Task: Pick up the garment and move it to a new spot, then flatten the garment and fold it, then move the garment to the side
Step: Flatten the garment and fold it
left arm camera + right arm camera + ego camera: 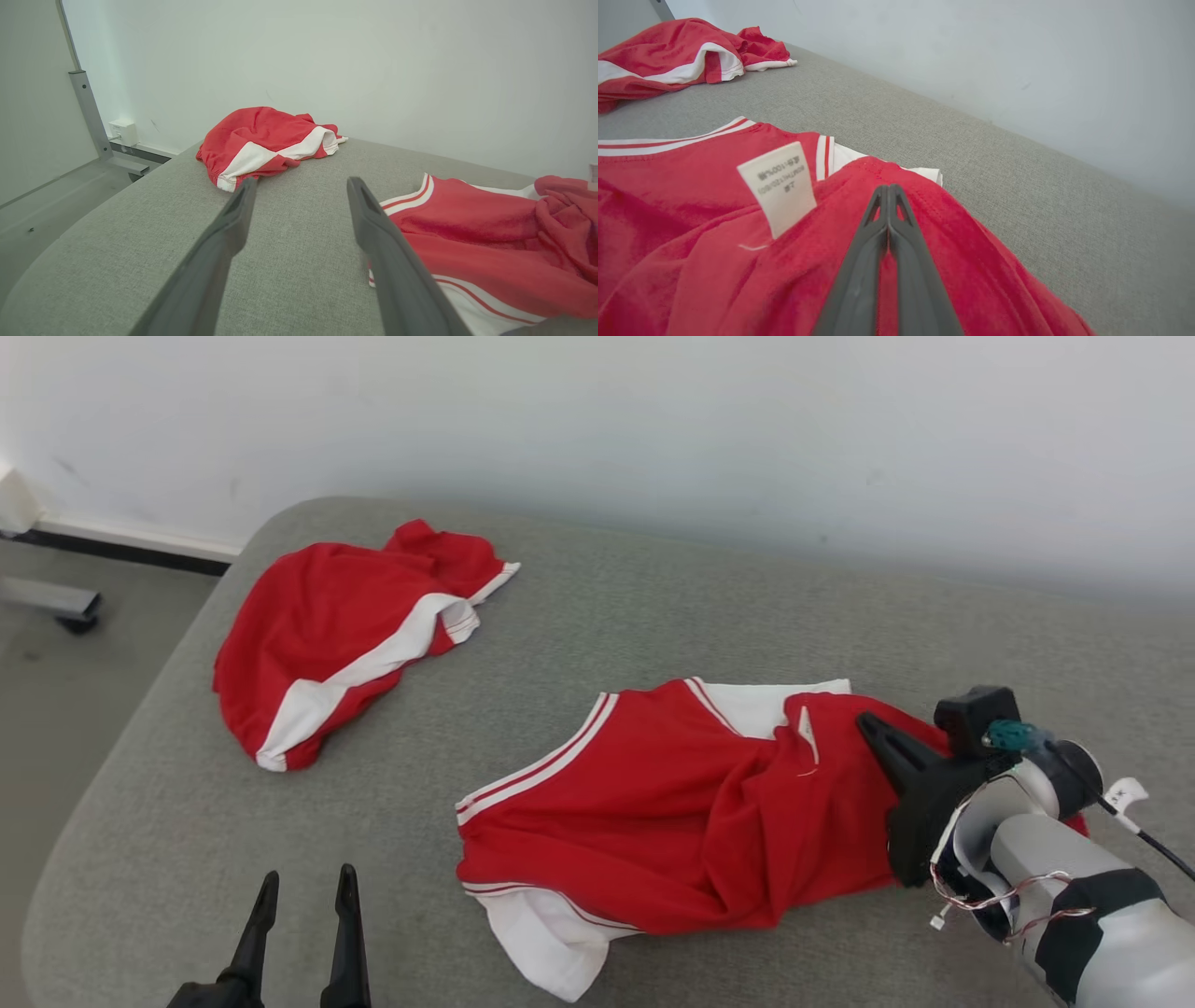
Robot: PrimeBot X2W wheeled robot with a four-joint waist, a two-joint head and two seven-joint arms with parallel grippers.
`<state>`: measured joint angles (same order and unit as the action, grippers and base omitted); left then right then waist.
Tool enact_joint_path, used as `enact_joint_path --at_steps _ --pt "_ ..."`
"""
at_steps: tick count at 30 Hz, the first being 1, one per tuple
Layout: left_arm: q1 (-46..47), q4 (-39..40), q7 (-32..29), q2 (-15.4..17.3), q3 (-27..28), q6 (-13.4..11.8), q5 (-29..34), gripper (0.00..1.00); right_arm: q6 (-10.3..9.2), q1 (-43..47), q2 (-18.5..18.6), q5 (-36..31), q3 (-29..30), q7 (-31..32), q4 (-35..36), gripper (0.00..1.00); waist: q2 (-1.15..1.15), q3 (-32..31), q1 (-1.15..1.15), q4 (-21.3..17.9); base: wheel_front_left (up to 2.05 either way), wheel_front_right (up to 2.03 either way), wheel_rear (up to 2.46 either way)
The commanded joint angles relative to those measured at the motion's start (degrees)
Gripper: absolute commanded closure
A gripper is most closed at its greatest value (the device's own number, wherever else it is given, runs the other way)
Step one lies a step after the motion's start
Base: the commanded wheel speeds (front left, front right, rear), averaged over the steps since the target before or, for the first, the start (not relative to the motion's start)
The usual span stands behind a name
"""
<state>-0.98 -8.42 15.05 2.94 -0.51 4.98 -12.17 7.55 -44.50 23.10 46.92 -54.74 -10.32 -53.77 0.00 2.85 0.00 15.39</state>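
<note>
**Two garments, two tools**

One grey padded surface point(653, 607) carries two red-and-white garments: the near garment point(653, 803) lies crumpled centre-right, the far garment point(317, 625) well apart, back left. Your right tool point(864, 719), fingers together, hovers over the near garment's right end. Your left tool point(308, 875), fingers apart, hovers off its left edge.

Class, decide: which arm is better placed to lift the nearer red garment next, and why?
Right. The right gripper hovers with its fingers shut above the nearer garment; the left gripper is open over bare cushion, beside that garment.
</note>
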Motion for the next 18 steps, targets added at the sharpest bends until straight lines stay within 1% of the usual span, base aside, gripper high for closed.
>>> enact_joint_path --at_steps 1,2,3,4,6,8,11,13,16,18 --pt "-0.4 0.1 0.2 -0.1 0.1 0.0 0.6 0.00 -0.13 0.6 0.9 0.3 -0.2 -1.4 0.7 1.00 0.00 -1.3 0.00 -2.5 0.00 0.00 0.00" --pt "-0.6 0.1 0.2 0.0 0.2 0.1 0.7 0.00 -0.13 0.7 1.2 0.6 0.2 -2.6 1.5 1.00 0.00 -1.6 0.00 -3.0 0.00 0.00 0.00" --pt "-0.8 0.1 0.2 0.0 0.3 0.1 0.6 0.00 -0.13 1.2 1.5 0.7 0.5 -3.5 2.3 0.55 0.00 -1.9 0.00 -3.4 0.00 0.00 0.00" --pt "-1.0 0.3 0.2 0.0 0.4 0.0 0.6 0.00 -0.13 1.9 1.7 0.9 1.1 -4.1 3.0 0.00 0.00 -2.2 0.00 -3.8 0.00 0.00 0.00" --pt "-1.6 0.5 0.2 -0.1 0.6 -0.2 0.7 0.00 -0.13 2.9 2.5 0.9 3.0 -4.8 4.6 0.00 0.00 -2.8 0.00 -4.7 0.00 0.00 0.00" --pt "-1.9 0.8 0.2 0.0 0.8 -0.3 1.0 0.00 -0.13 3.8 3.4 -0.5 7.2 -4.9 7.8 0.00 0.00 -3.3 0.00 -5.8 0.00 0.00 0.00" --pt "-2.7 1.3 0.2 -0.1 1.3 -0.2 1.2 0.00 -0.13 9.0 4.6 -4.0 16.1 -4.9 13.7 0.00 0.00 -3.5 0.00 -7.2 0.00 0.00 0.00" --pt "-2.8 1.6 0.2 0.0 1.8 -0.3 1.5 0.00 -0.13 13.1 4.7 -7.2 23.0 -4.8 18.0 0.00 0.00 -3.6 0.00 -8.0 0.00 0.00 0.00" --pt "-3.1 1.8 0.2 0.0 2.5 0.0 2.0 0.00 -0.13 20.3 3.9 -11.9 32.7 -4.8 24.2 0.00 0.00 -3.6 0.00 -9.1 0.00 0.00 0.00" --pt "-3.1 1.8 0.2 0.0 3.0 0.2 2.2 0.00 -0.13 25.5 2.6 -14.8 38.3 -4.8 28.3 0.00 0.00 -3.6 0.00 -9.7 0.00 0.00 0.00"
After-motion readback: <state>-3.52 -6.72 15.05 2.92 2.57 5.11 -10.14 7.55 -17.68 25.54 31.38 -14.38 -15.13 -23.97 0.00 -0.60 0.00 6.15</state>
